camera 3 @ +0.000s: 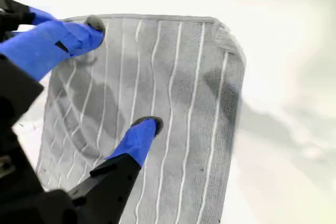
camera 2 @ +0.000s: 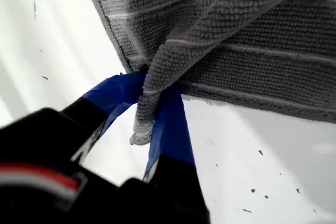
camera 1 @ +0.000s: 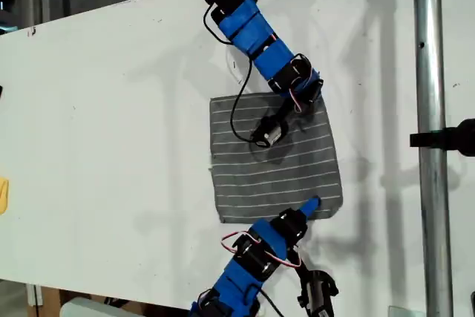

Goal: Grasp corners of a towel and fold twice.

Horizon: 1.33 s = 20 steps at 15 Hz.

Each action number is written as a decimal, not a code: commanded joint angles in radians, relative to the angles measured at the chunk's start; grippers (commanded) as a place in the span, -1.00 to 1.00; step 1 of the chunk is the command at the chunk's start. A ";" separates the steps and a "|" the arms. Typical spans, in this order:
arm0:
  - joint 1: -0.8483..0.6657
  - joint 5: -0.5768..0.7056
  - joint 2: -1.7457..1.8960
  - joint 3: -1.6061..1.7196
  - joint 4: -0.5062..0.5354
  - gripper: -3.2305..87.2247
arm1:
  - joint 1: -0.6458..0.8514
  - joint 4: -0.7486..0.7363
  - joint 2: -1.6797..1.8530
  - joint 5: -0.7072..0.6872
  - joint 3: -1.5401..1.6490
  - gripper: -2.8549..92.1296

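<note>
The thin dark-grey white-striped towel (camera 1: 274,161) is partly covered in the exterior view by a blue arm reaching over its far right corner, so that corner is hidden. In the first wrist view the towel is cut off by the picture's edges. The white bench (camera 1: 111,109) is cut off at every edge of the exterior view.

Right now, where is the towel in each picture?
Exterior view: the towel lies flat on the table, right of the exterior view's centre, between the two arms.
First wrist view: close up, with one corner pinched in my first gripper.
Second wrist view: spread out beneath my open second gripper.
Shared landmark: the white table around it shows in all three.
</note>
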 commanded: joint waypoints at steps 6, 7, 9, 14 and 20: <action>0.067 -0.064 -0.227 -0.064 -0.091 -0.30 | 0.028 -0.023 -0.035 -0.011 -0.028 -0.94; 0.067 -0.066 -0.258 -0.064 -0.117 -0.29 | 0.031 -0.023 -0.035 -0.012 -0.029 -0.94; 0.064 -0.069 -0.313 -0.067 -0.164 -0.30 | 0.035 -0.023 -0.035 -0.017 -0.031 -0.94; 0.067 -0.135 -0.453 -0.083 -0.199 -0.35 | 0.044 -0.031 -0.040 -0.026 -0.034 -0.94; 0.083 -0.198 -0.563 -0.078 -0.238 -1.00 | 0.043 -0.038 -0.051 -0.026 -0.034 -0.94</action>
